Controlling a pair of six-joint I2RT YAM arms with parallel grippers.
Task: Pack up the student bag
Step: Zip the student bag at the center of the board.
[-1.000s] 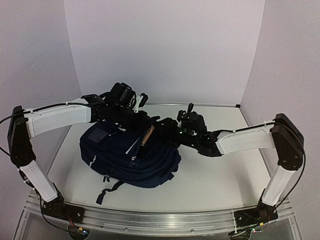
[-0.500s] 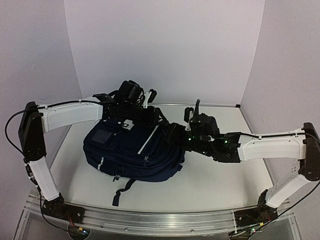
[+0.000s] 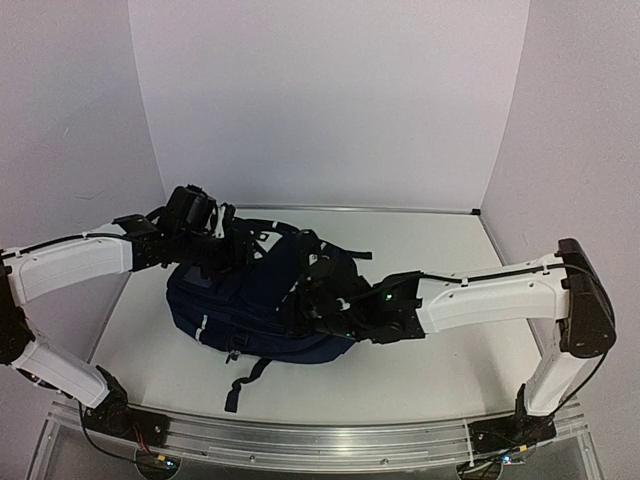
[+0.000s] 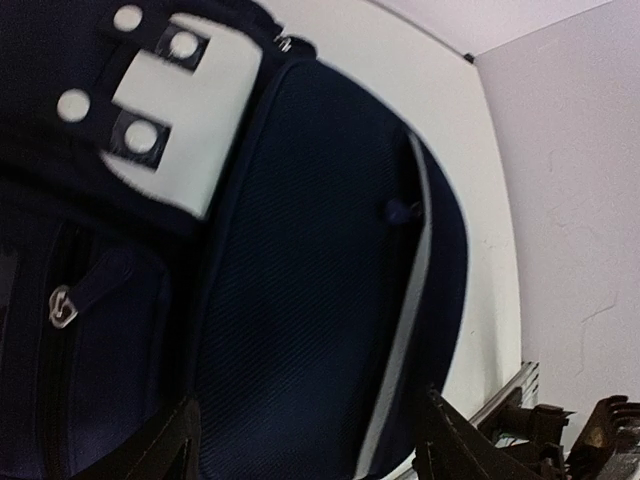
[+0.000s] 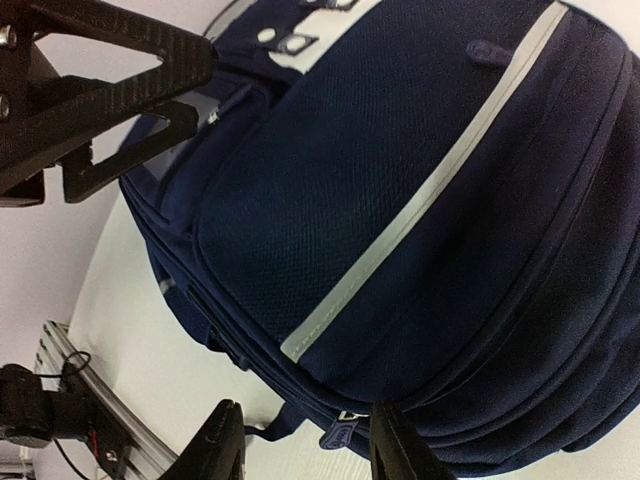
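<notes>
The student bag [image 3: 255,305] lies flat on the table [image 3: 450,350], front panel up, directly below and ahead of both tools, its long axis running across from one arm toward the other. The right tool [image 5: 300,415] hovers with fingers spread over the bag's near lower edge, gripping nothing, and looks closer to the zip lines. The left tool [image 4: 305,425], likewise spread and gripping nothing, hangs over the opposite end near the white patch [image 4: 215,130]
</notes>
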